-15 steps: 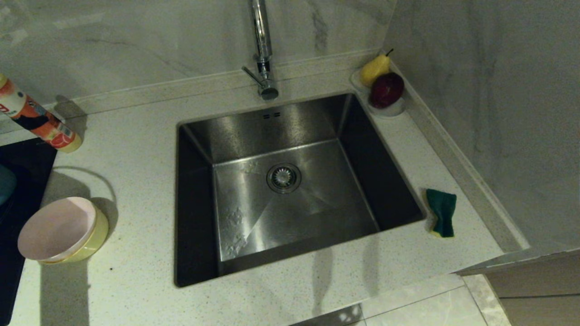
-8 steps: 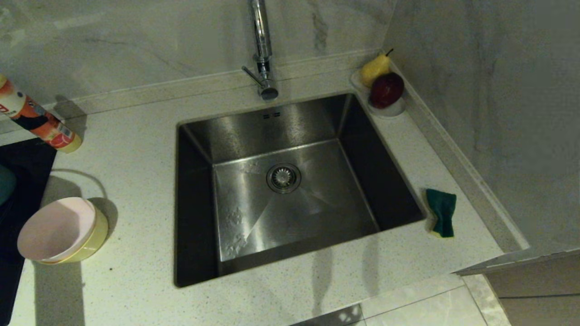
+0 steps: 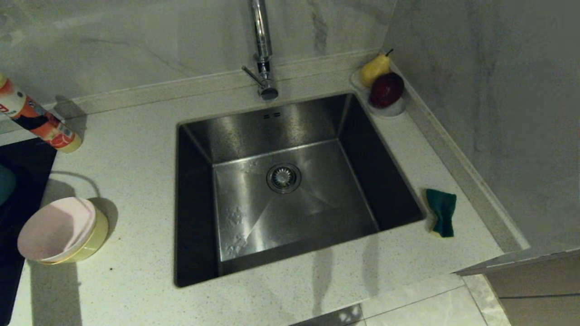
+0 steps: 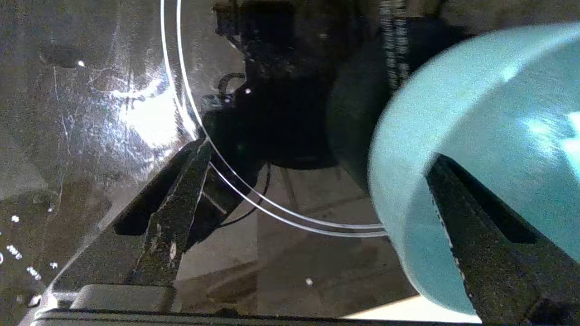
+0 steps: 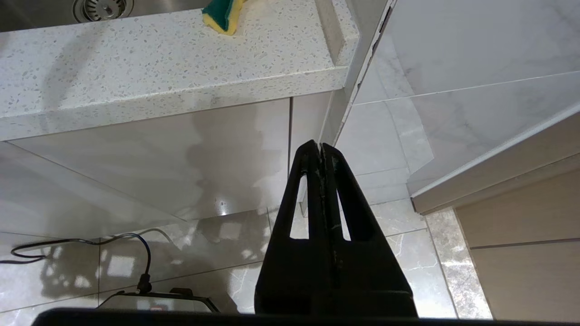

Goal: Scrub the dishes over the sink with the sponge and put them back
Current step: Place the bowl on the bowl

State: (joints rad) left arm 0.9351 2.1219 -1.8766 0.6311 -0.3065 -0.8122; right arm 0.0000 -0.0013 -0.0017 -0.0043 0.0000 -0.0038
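While the left gripper [image 4: 312, 190] stands with jaws wide, one seemingly inside the blue bowl [image 4: 489, 131], we fear tipping it. Sponge [image 3: 442, 212] lies on the bench right of the sink [image 3: 290, 199]; right gripper [image 5: 321, 147] shut, empty.

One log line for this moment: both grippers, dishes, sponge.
left gripper open beside blue bowl | right gripper shut, parked below counter | pink bowl nested in yellow bowl | sponge untouched

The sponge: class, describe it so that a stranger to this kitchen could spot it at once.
Start at the steel sink set in the speckled counter. On the counter to the right of the sink lies the sponge, alone. It is bent, dark green on top with yellow foam beneath.
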